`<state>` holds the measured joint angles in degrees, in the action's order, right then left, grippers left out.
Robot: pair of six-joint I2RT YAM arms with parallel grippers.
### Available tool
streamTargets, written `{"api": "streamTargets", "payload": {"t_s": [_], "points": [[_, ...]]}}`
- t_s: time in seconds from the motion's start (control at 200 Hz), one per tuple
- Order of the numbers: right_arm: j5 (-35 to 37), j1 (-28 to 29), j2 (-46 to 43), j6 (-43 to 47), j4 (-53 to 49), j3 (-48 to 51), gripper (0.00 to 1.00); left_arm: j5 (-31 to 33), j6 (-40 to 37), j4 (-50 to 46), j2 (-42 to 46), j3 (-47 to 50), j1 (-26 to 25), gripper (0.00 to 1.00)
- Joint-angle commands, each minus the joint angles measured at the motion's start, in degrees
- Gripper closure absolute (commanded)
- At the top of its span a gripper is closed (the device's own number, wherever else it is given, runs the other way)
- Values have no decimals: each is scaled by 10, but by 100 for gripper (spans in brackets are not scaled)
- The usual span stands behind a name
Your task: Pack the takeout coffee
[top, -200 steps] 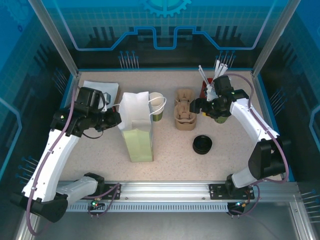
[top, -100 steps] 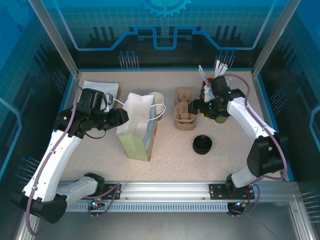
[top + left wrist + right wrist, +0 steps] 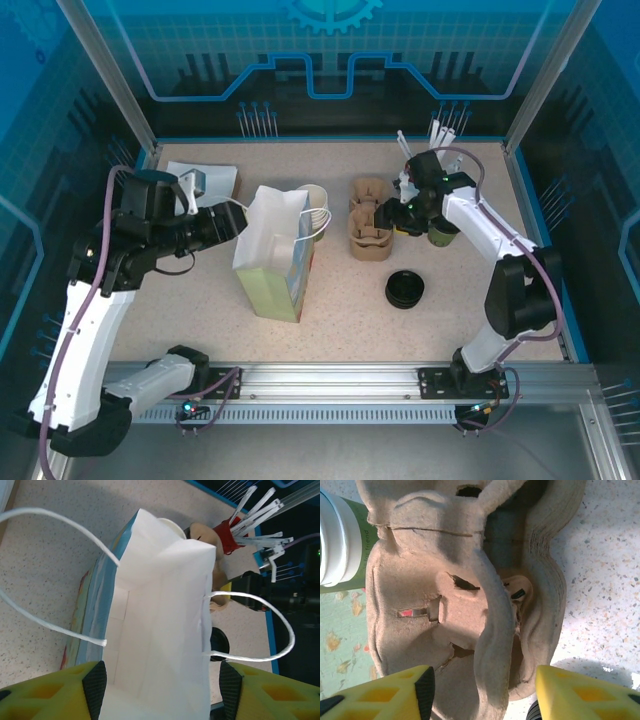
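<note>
The takeout coffee cup (image 3: 312, 196) stands on the counter (image 3: 350, 310) at the far right corner of the paper bag (image 3: 272, 262). It is touching the bag or just beside it, which the pictures do not settle. The cup appears upright, long axis vertical, pale rim up and no lid on it. Its black lid (image 3: 405, 289) lies flat to the bag's right, nearer the arm bases and well apart from the cup.

The left gripper (image 3: 232, 222) sits at the bag's left end with its jaws spread wide. In the wrist view the bag's open mouth runs away from between them, and it is unclear whether the pads touch the paper.

The right gripper (image 3: 388, 214) is also wide open and holds nothing. It hangs on the bag's right, over the brown pulp carrier (image 3: 368, 232), which stands between this gripper and the cup.

From the right gripper the cup therefore lies leftward, past the carrier and against the bag. The right arm looks the nearer one, since the bag itself blocks the left arm. Any reach probably has to clear the carrier and meet the cup from the side, across its vertical axis.
</note>
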<state>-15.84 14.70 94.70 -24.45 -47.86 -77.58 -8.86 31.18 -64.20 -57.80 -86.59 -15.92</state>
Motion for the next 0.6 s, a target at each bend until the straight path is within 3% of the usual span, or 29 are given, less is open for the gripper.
{"api": "streamTargets", "payload": {"t_s": [0.0, 0.595], "points": [[-7, 7, 14, -4, 3, -18, 49, 1, -6, -3, 3, -17, -2, 36], [-20, 5, -34, -13, -2, -7, 90, -26, -5, 16, 7, -22, -2, 35]]}}
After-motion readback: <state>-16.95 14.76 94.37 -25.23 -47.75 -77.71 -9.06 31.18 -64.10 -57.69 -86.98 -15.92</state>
